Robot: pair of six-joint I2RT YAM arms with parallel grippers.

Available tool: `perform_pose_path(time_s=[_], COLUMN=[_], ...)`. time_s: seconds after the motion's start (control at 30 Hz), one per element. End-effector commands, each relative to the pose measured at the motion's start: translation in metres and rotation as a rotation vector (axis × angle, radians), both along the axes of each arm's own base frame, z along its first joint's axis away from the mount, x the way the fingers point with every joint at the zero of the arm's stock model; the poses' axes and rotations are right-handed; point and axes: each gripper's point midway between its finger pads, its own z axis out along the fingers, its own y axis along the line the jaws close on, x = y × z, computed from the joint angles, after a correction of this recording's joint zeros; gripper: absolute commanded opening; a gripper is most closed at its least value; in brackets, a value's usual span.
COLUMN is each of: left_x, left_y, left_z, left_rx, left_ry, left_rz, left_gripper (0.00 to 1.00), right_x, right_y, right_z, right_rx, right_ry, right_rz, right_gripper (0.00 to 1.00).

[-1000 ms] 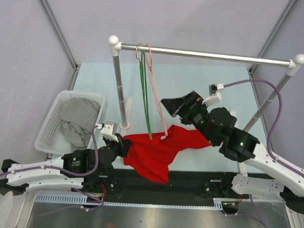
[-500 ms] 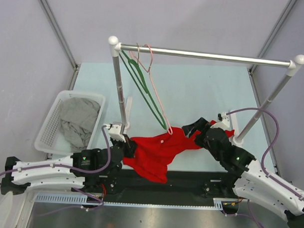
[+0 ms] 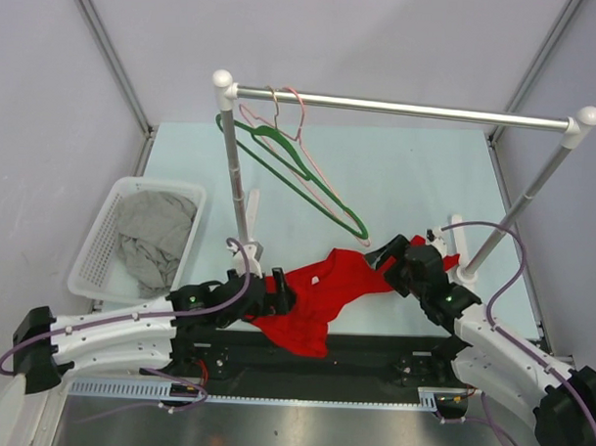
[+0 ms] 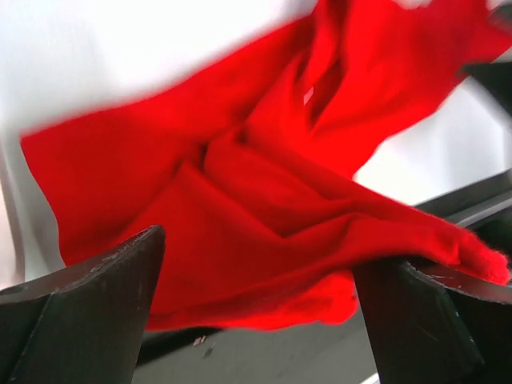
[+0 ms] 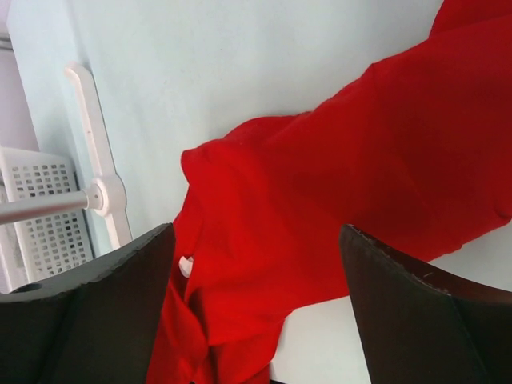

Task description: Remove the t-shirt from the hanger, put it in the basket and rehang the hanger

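**Status.** The red cotton t-shirt lies crumpled on the pale green desk at its near edge, between the two arms. It is clear of the green wire hanger and the pink wire hanger. Both hangers remain hooked on the metal rail, so the removal looks complete.

**Grippers.** The left gripper stands wide open over the shirt's left part and holds nothing. The right gripper is likewise spread wide at the shirt's right end and is empty.

**Hazards.**
- The shirt's lower fold reaches the dark strip at the desk's front. It could slide off if an arm drags it on retreat.
- Both grippers hover above loose cloth. A finger could catch a fold on retreat and carry the shirt upward.
- Both hangers stand tilted sideways and are probably swinging. A hook could ride off the rail.

**View comparison.**
- Only the top view shows the hangers and the rail; it also shows the white plastic basket of grey cloth, well to the left.
- The left wrist view, partly blurred, shows red folds lying between the spread fingers, with cloth resting against one fingertip. The top view hides this contact.
- The right wrist view shows bare desk beyond the shirt and the rack's white foot.
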Motion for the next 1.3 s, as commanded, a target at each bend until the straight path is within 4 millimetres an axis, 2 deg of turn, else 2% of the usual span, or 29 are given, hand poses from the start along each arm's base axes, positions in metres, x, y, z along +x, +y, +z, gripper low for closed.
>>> perform_pose_path(time_s=[0.0, 0.1, 0.17, 0.2, 0.3, 0.43, 0.57, 0.6, 0.63, 0.7, 0.73, 0.8, 0.87, 0.93, 0.97, 1.0, 1.03, 1.07, 1.1, 1.17, 1.2, 1.27], left_x=[-0.023, -0.028, -0.029, -0.027, -0.021, -0.008, 0.0, 0.006, 0.003, 0.008, 0.003, 0.004, 0.003, 0.002, 0.001, 0.0, -0.001, -0.004, -0.004, -0.002, -0.001, 0.003], left_y=[-0.008, -0.024, -0.034, -0.044, -0.056, -0.06, -0.058, -0.061, -0.061, -0.067, -0.068, -0.074, -0.074, -0.076, -0.077, -0.08, -0.082, -0.085, -0.088, -0.09, -0.092, -0.092], left_z=[-0.026, -0.034, -0.034, -0.028, -0.022, -0.021, -0.038, -0.036, -0.039, -0.032, -0.032, -0.02, -0.018, -0.018, -0.018, -0.019, -0.019, -0.018, -0.016, -0.023, -0.023, -0.029], left_rx=[0.029, 0.018, 0.0, -0.041, -0.079, -0.091, -0.054, -0.075, -0.079, -0.123, -0.136, -0.19, -0.205, -0.2, -0.202, -0.196, -0.198, -0.202, -0.199, -0.173, -0.167, -0.141], left_ry=[0.2, 0.239, 0.238, 0.225, 0.193, 0.174, 0.204, 0.189, 0.191, 0.148, 0.148, 0.106, 0.092, 0.085, 0.089, 0.091, 0.09, 0.101, 0.091, 0.105, 0.105, 0.119], left_rz=[-0.039, -0.099, -0.134, -0.157, -0.175, -0.164, -0.17, -0.176, -0.209, -0.226, -0.254, -0.278, -0.292, -0.309, -0.325, -0.342, -0.357, -0.383, -0.401, -0.401, -0.401, -0.39], left_gripper=[1.0, 1.0, 1.0, 1.0, 1.0, 1.0, 1.0, 1.0, 1.0, 1.0, 1.0, 1.0, 1.0, 1.0, 1.0, 1.0, 1.0, 1.0, 1.0, 1.0, 1.0, 1.0], right_x=[0.003, 0.003, 0.006, 0.006, 0.005, -0.001, -0.016, -0.023, -0.026, -0.036, -0.041, -0.048, -0.056, -0.054, -0.051, -0.051, -0.048, -0.046, -0.041, -0.037, -0.037, -0.038], right_y=[0.008, 0.012, 0.019, 0.021, 0.031, 0.052, 0.084, 0.094, 0.102, 0.116, 0.125, 0.139, 0.145, 0.142, 0.139, 0.132, 0.126, 0.119, 0.103, 0.08, 0.059, 0.036], right_z=[-0.008, -0.02, -0.018, -0.025, -0.033, -0.038, -0.036, -0.035, -0.034, -0.029, -0.024, -0.011, -0.003, 0.003, 0.018, 0.012, 0.015, 0.032, 0.027, 0.032, 0.043, 0.051], right_rx=[0.03, 0.031, 0.051, 0.04, 0.051, 0.059, 0.1, 0.119, 0.146, 0.212, 0.265, 0.363, 0.418, 0.428, 0.438, 0.396, 0.366, 0.36, 0.28, 0.195, 0.148, 0.102], right_ry=[-0.015, 0.011, 0.002, 0.02, 0.047, 0.073, 0.081, 0.09, 0.091, 0.108, 0.101, 0.09, 0.1, 0.095, 0.055, 0.078, 0.059, 0.01, 0.031, 0.011, -0.014, -0.037], right_rz=[0.033, 0.051, 0.075, 0.082, 0.129, 0.212, 0.309, 0.332, 0.354, 0.389, 0.428, 0.463, 0.498, 0.483, 0.48, 0.451, 0.438, 0.423, 0.349, 0.264, 0.195, 0.125], right_gripper=[0.84, 0.77, 0.75, 0.73, 0.68, 0.6, 0.54, 0.53, 0.51, 0.45, 0.43, 0.43, 0.43, 0.49, 0.55, 0.58, 0.61, 0.68, 0.72, 0.83, 0.87, 0.96])
